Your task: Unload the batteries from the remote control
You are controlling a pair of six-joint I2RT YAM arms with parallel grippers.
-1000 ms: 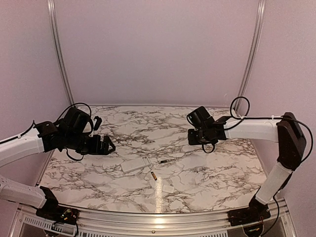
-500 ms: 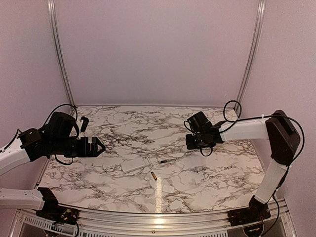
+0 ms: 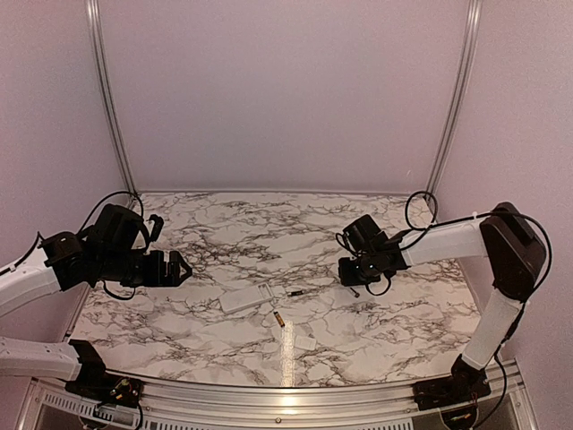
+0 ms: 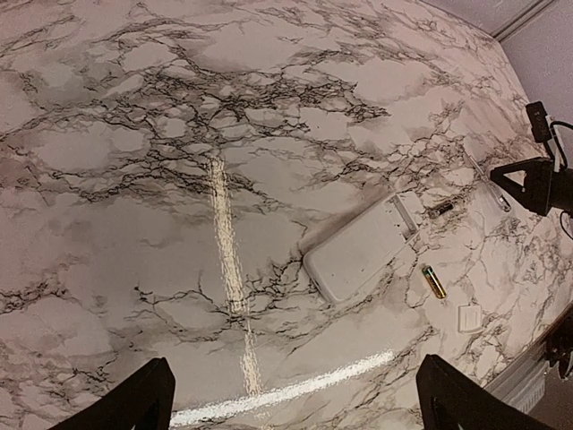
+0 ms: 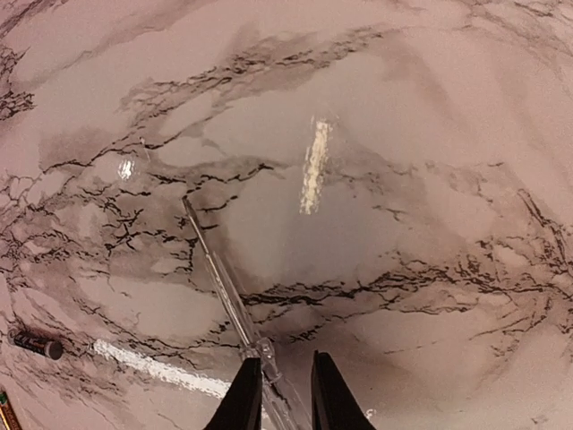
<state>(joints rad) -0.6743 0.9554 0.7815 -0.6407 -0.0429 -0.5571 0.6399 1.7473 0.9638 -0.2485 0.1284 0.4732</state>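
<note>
The white remote control (image 3: 246, 298) (image 4: 358, 255) lies flat at mid-table. Two batteries lie loose on the marble beside it. One is a gold-ended battery (image 3: 279, 319) (image 4: 433, 281), the other a dark battery (image 3: 296, 292) (image 4: 440, 209) (image 5: 36, 345). My left gripper (image 3: 177, 268) (image 4: 294, 399) hovers wide open and empty, to the left of the remote. My right gripper (image 3: 352, 276) (image 5: 285, 394) is low over the table, right of the remote. A slim clear tool (image 5: 219, 278) runs between its fingers, against the left one, with a small gap to the right one.
A small white cover piece (image 3: 305, 342) (image 4: 469, 318) lies near the front, right of the gold-ended battery. The clear tool's tip points toward the back of the table. Metal frame posts and pink walls close in the back and sides of the marble table (image 3: 403, 313).
My right gripper has come down toward the table with the tool, and its jaws have parted slightly. My left arm drew back to the left, still open.
</note>
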